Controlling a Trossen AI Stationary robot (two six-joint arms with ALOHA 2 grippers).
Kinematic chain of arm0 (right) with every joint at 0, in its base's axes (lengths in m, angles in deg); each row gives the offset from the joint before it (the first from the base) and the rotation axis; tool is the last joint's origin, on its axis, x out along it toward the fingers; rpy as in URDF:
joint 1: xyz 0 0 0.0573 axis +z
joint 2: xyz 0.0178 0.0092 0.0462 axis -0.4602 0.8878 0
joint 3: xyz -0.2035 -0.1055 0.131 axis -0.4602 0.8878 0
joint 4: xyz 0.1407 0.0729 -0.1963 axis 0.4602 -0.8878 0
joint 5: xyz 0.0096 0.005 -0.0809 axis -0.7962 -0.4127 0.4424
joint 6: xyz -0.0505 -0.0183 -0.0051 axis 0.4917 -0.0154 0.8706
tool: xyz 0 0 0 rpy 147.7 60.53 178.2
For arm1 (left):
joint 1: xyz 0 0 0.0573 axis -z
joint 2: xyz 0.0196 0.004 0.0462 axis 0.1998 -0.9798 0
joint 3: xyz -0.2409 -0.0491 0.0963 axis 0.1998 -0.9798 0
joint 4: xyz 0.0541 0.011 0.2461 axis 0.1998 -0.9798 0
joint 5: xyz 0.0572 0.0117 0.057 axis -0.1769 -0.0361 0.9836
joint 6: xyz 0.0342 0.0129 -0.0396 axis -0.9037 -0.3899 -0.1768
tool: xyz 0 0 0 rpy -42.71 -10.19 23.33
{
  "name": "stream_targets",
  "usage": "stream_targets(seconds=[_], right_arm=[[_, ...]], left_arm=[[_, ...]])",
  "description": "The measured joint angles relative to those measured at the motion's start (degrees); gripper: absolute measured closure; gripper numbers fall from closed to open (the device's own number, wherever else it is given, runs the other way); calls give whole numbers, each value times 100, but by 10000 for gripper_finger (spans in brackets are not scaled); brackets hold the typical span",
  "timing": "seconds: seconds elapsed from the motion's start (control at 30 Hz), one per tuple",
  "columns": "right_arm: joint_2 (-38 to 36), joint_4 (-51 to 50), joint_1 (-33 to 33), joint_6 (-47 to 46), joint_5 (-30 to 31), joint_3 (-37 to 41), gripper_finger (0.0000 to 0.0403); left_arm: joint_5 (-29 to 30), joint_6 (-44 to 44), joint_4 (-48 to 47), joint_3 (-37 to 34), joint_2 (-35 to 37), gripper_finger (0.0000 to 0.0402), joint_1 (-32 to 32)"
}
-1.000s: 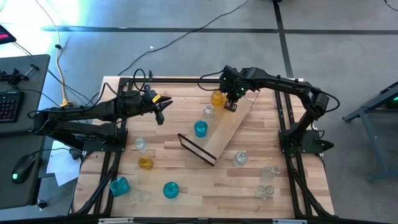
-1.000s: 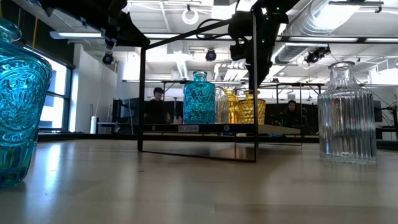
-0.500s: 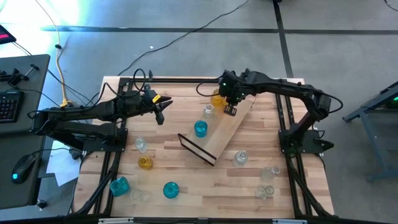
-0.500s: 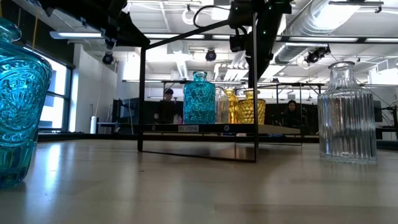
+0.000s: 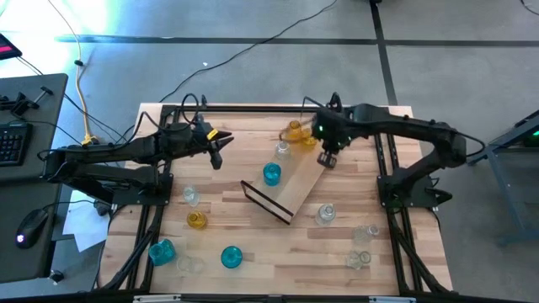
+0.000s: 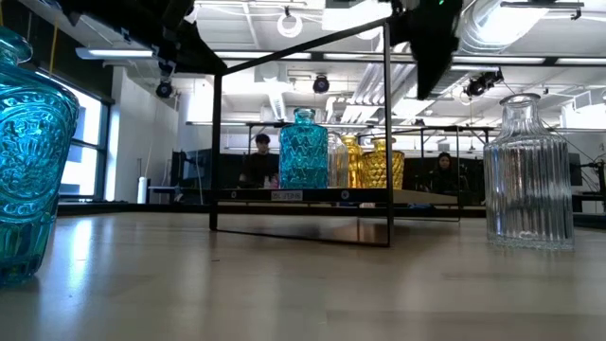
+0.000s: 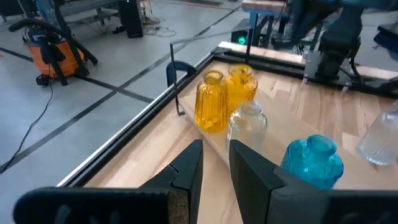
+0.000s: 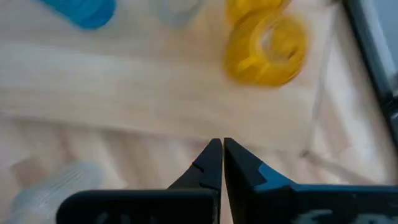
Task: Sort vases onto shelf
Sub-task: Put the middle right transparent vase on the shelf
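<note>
The shelf (image 5: 307, 181), a light-wood board with black wire ends, lies slantwise on the table. Standing on it are two amber vases (image 5: 296, 132), a clear vase (image 5: 282, 150) and a teal vase (image 5: 271, 174). My right gripper (image 5: 328, 159) hangs shut and empty over the shelf's far end, just right of the amber vases (image 8: 267, 46). My left gripper (image 5: 221, 153) hovers left of the shelf, slightly open, with nothing between its fingers (image 7: 216, 158). It faces the row of vases (image 7: 211, 102).
More vases stand loose on the table: clear (image 5: 192, 196), amber (image 5: 196, 220), teal (image 5: 162, 251) and teal (image 5: 231, 257) on the near left; clear ones (image 5: 325, 214), (image 5: 365, 231), (image 5: 360, 258) on the near right. Black rails (image 5: 253, 108) frame the table.
My right gripper has gone from above the amber vases toward the table's right edge and a little nearer. It has risen toward the top of the low view and stays shut. The vases on the shelf stand as before.
</note>
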Motion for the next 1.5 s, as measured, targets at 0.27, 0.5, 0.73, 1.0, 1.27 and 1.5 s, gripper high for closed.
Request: stream_targets(seconds=[0.27, 0.5, 0.73, 1.0, 1.27, 1.5], right_arm=[[-108, -638, 1240, -1462, 40, 257, 403], [-110, -822, 2413, -3108, 234, 257, 403], [-110, -1711, 3602, -5285, 709, 257, 403], [-110, -1753, 4218, -5843, 186, 257, 403], [-108, -1796, 4577, -6252, 258, 257, 403], [-108, -1796, 5080, -7168, 201, 255, 403]], left_arm=[[-139, 240, -765, 0, -2, 330, 13], [-139, 207, -328, 0, -2, 330, 448], [-124, 54, -241, -7, -2, 330, 1042], [-23, -70, -176, -48, -2, 330, 1604], [230, -62, -140, -52, -89, 330, 1919], [242, -276, -115, -52, -300, 330, 1923]])
